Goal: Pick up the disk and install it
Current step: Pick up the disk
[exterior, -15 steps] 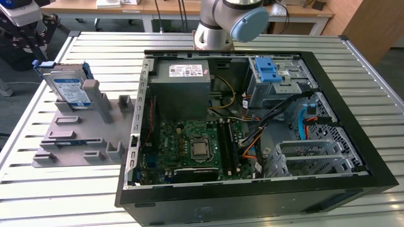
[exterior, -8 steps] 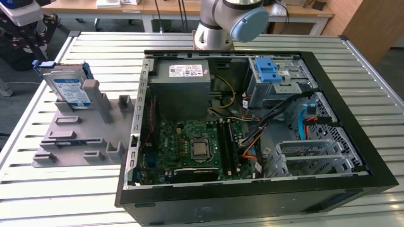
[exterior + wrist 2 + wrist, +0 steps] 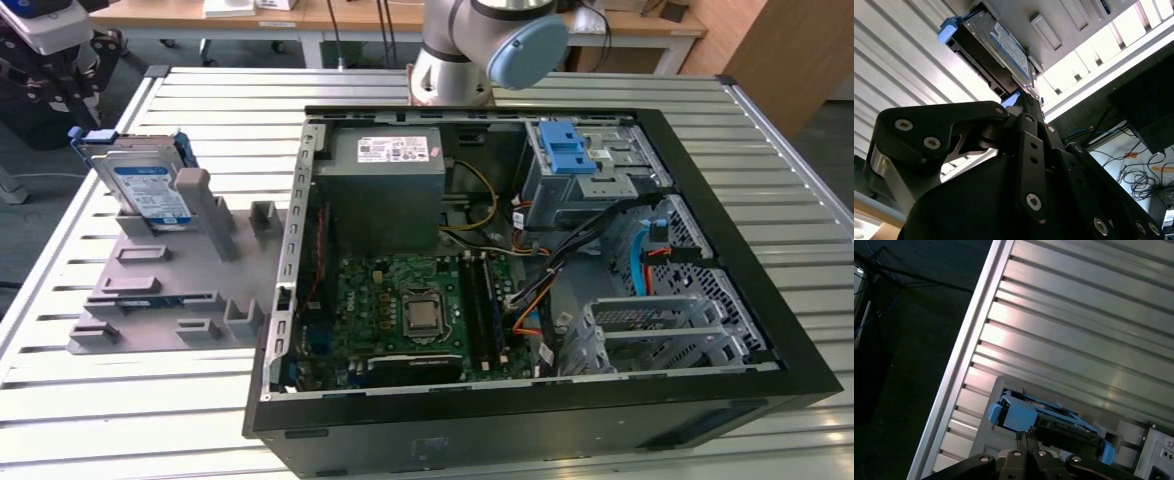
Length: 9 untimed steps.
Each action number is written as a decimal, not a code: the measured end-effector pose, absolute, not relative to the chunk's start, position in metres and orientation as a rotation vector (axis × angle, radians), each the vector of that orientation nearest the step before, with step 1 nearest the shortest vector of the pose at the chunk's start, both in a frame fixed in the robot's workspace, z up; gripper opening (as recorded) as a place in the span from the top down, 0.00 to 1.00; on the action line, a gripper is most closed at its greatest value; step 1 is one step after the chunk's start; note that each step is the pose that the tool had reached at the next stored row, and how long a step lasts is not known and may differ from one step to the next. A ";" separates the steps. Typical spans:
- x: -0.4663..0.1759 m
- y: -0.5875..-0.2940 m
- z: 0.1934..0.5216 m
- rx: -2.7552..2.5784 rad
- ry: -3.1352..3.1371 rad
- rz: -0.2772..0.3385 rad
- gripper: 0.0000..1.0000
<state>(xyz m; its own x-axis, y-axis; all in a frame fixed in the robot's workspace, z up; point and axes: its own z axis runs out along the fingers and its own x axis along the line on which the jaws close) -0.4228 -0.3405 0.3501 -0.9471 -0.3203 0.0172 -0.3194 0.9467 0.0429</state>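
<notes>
In the first wrist view the gripper (image 3: 1024,439) has its fingers closed together on nothing, aimed at the disk (image 3: 1054,421) but clear of it. The disk stands upright in a grey holder (image 3: 174,290) (on the exterior view's left), beside the open computer case (image 3: 747,330). By this showing, pickup and installation both remain.

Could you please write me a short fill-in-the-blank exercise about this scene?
The disk stands in a grey rack on the exterior view's ___ of the computer case. The bracket around the disk is ___. Rack and case both rest on a slatted metal ___.
Missing words: left, blue, table.
</notes>
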 end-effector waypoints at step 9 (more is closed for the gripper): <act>-0.423 -0.341 0.350 0.542 -3.069 -0.061 0.89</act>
